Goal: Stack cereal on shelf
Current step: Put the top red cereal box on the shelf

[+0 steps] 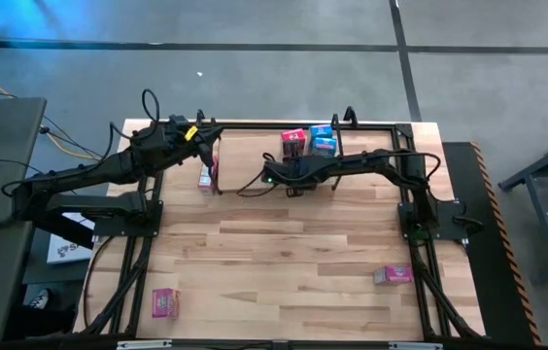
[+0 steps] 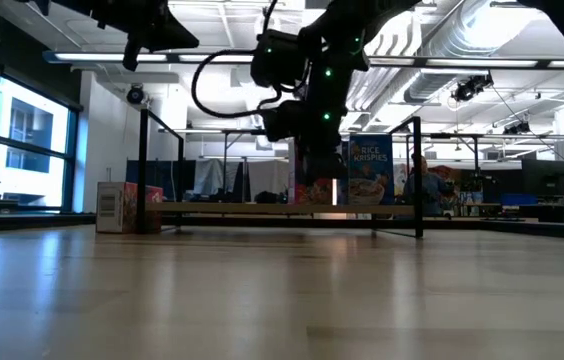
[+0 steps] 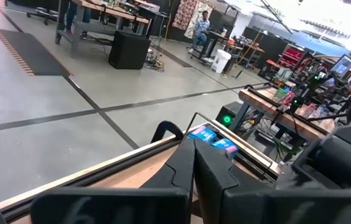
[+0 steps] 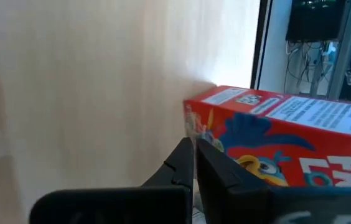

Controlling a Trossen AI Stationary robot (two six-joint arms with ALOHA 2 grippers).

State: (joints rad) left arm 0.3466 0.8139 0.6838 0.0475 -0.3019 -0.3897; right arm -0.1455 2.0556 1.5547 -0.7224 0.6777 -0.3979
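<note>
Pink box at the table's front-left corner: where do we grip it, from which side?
Probably from straight above. The pink box seems to lie flat, broad face up, on bare table with nothing beside it, so its side edges are free. Close the claw across its narrower width, near the middle; a sideways approach would only meet thin edges against the board.

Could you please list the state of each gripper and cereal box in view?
Left gripper: shut, empty, raised near the shelf.
Right gripper: shut, beside the red box.
Blue box: upright on the shelf.
Pink box: lying on the table.
</note>
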